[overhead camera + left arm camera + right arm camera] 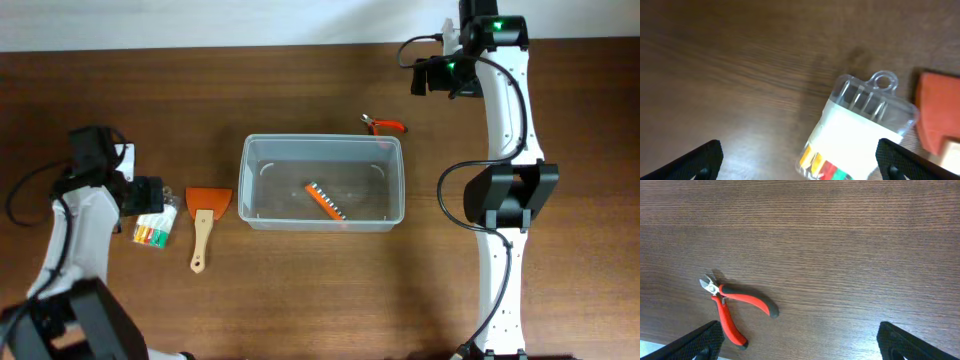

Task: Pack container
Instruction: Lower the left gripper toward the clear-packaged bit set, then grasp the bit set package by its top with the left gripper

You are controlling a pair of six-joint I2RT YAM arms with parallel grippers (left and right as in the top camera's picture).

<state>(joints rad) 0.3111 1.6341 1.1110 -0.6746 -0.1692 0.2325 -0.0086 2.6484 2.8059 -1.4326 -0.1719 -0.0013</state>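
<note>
The clear plastic container (pixel 322 182) stands mid-table with an orange tool (pixel 324 200) lying inside it. Red-handled pliers (pixel 384 124) lie just behind its back right corner; they also show in the right wrist view (pixel 732 307). A small clear packet with coloured pieces (pixel 154 227) lies at the left and shows in the left wrist view (pixel 857 130). An orange scraper with a wooden handle (pixel 205 217) lies beside it. My left gripper (pixel 797 160) is open above the packet. My right gripper (pixel 800 342) is open and empty, to the right of the pliers.
The brown wooden table (pixel 300 300) carries everything. The orange scraper blade edges into the left wrist view (pixel 939 112). The right arm's base (pixel 512 195) stands right of the container. The table's far edge runs along the top.
</note>
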